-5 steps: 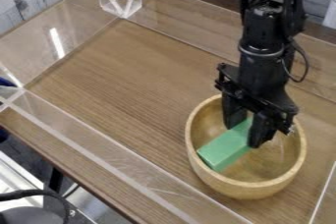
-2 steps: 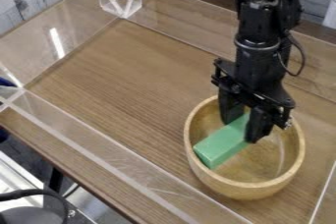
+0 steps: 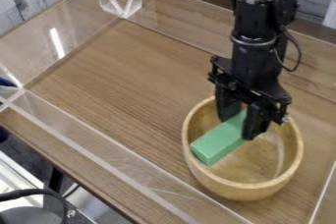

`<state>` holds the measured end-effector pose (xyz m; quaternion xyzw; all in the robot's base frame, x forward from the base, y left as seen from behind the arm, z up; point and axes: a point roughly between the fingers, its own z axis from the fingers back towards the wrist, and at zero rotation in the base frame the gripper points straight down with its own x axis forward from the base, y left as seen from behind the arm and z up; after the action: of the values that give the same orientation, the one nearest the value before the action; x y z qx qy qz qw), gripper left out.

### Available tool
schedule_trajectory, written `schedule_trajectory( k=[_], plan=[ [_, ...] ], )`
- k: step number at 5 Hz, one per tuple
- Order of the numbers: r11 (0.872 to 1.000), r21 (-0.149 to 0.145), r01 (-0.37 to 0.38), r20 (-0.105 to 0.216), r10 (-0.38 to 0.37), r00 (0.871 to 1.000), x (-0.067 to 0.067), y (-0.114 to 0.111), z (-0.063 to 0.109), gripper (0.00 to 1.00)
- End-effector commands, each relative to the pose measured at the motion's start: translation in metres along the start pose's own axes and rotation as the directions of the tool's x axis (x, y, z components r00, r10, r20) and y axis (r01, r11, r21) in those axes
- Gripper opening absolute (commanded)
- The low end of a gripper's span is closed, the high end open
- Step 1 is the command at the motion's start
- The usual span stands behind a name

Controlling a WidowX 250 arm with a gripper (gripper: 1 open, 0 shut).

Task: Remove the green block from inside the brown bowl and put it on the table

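Tan wood is filling the near right of the view: the brown bowl [image 3: 246, 154] is sitting on the table [image 3: 118, 81], its thick rim turned toward the camera. Inside the bowl, the green block [image 3: 219, 145] is tilting, its lower end pointing at the near-left wall of the bowl and its upper end disappearing between the fingers of the gripper [image 3: 253, 122]. Those fingers are clenching the block's upper end, and the arm is pointing straight down over the bowl's centre.

Compared with a second ago, the block is riding slightly higher and a little further left within the bowl (the gripper has shifted with it by about the same small amount), so the lift appears to be just beginning. The block's lower end is hanging close over the bowl's floor, and whether it is touching is hard to tell. For the task, that means the grasp is made but the block is not yet clear of the rim.

Beyond the bowl, bare tabletop is stretching away to the far acrylic wall [image 3: 121, 0], leaving plenty of room for setting the block down.
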<state>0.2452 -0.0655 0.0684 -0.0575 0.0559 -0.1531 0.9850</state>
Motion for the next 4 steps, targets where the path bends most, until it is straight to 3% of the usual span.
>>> schedule_trajectory(
  k=[1, 4],
  plan=[
    [1.0, 0.012, 0.004, 0.107, -0.006, 0.994, 0.0108, 0.0019, 0.0301, 0.0],
    [1.0, 0.011, -0.01, 0.108, 0.009, 0.994, 0.0101, 0.0069, 0.0344, 0.0]
  ],
)
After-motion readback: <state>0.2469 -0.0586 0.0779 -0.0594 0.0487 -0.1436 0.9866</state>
